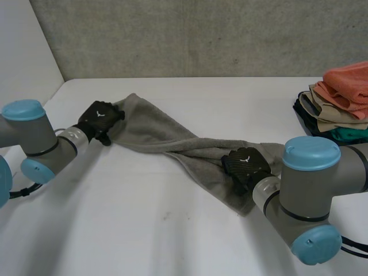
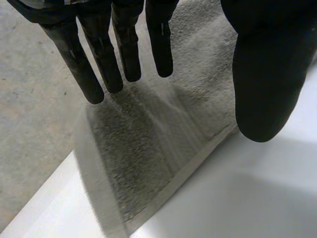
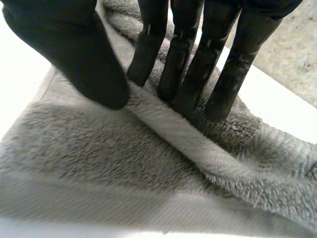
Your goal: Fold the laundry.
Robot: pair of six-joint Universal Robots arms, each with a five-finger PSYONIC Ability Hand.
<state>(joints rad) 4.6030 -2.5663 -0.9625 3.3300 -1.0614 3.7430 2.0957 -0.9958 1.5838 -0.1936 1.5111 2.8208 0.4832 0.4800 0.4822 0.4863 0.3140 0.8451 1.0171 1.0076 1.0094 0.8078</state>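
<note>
Left hand (image 1: pixel 99 119) sits on the far-left end of the single grey towel (image 1: pixel 155 135), released: in its wrist view the fingers (image 2: pixel 99 64) hang straight above the cloth and the thumb (image 2: pixel 270 84) stands well apart from them, with towel showing in the gap. How much of that end lies under the palm is hidden in the head view. The one towel runs slantwise over the white table (image 1: pixel 144 224), twisted about its middle, so its full outline is hard to make out. At the towel's near-right end the right hand (image 1: pixel 244 163) grasps it: the wrist view shows straight fingers (image 3: pixel 190 74) set against one side of a rolled fold (image 3: pixel 198 148) and the thumb (image 3: pixel 79 54) against the other. The right arm (image 1: pixel 305 184) covers part of that end. Right of the towel, well apart from it, stands one stack of folded laundry (image 1: pixel 339 100), coral on top, then tan, teal and a dark piece; it is cut off at the edge, so its pieces cannot be counted for certain.
</note>
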